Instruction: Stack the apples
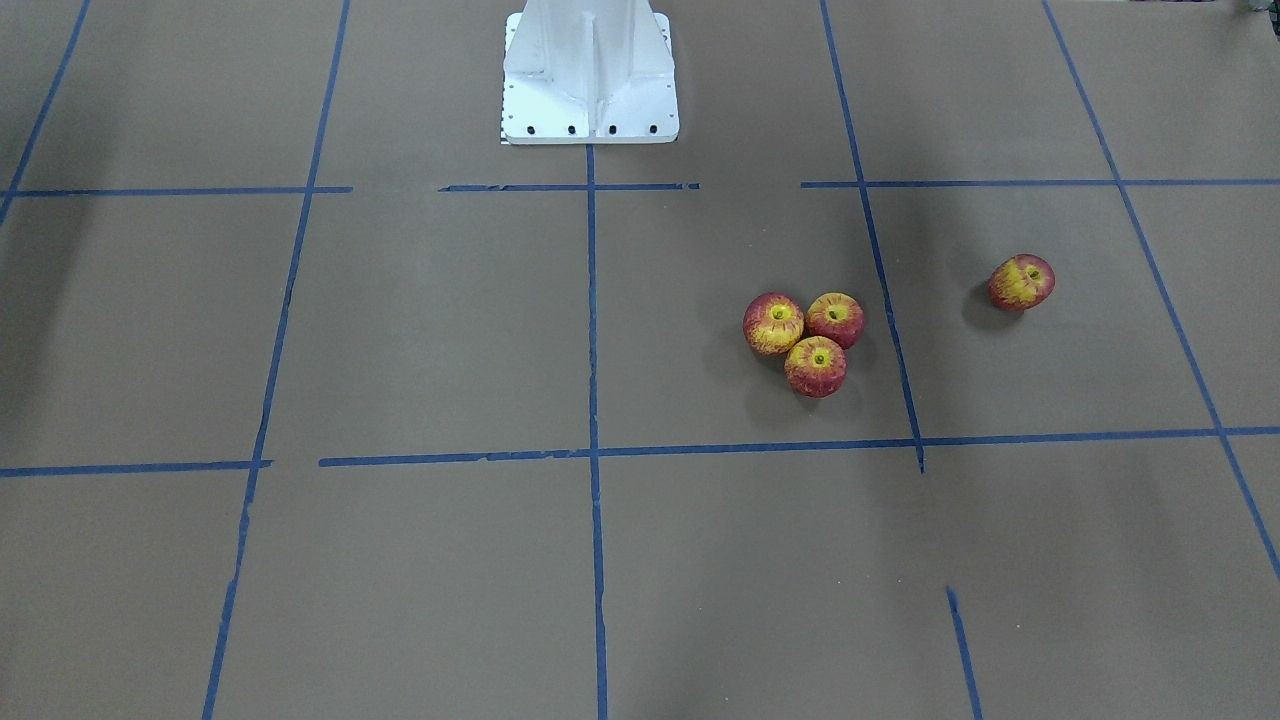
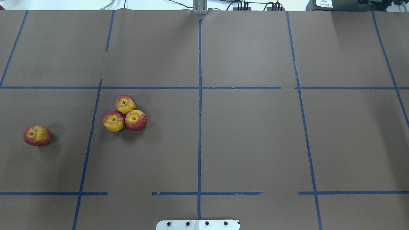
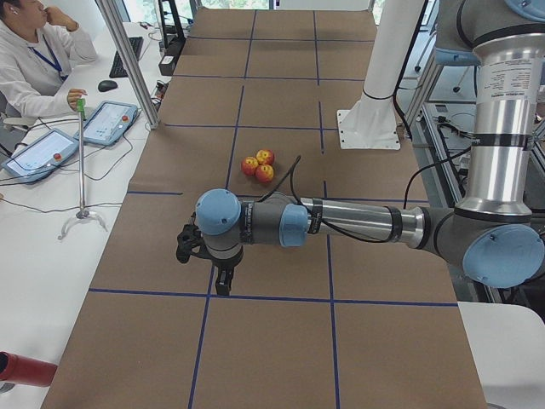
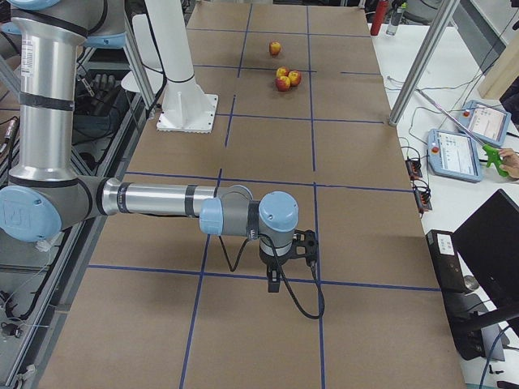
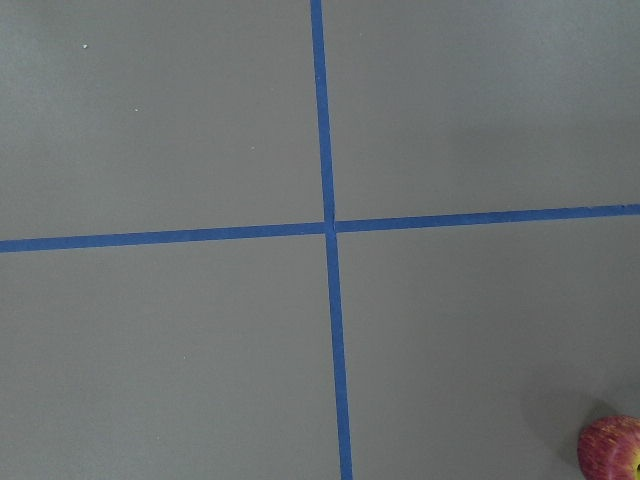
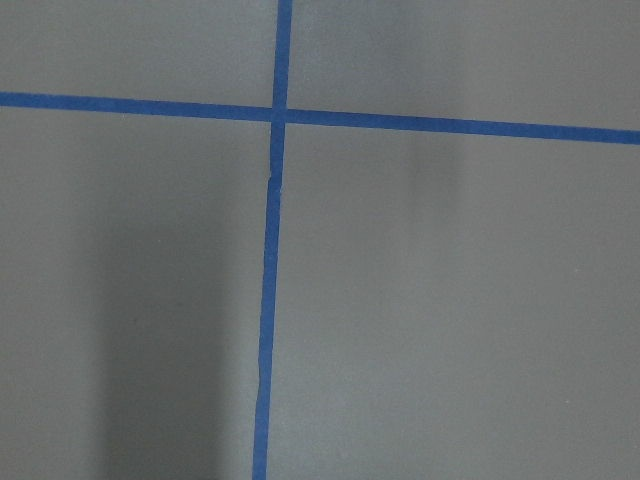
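Note:
Three red-and-yellow apples sit touching in a cluster on the brown table: one, one and one. The cluster also shows in the front view. A fourth apple lies alone on its side, further to the robot's left; its edge shows in the left wrist view. My left gripper hangs above the table, nearer than the cluster. My right gripper hangs far from the apples. I cannot tell whether either is open or shut. Nothing is stacked.
The white robot base stands at the table's middle edge. Blue tape lines divide the brown table. An operator with tablets sits beyond the far side, by a metal post.

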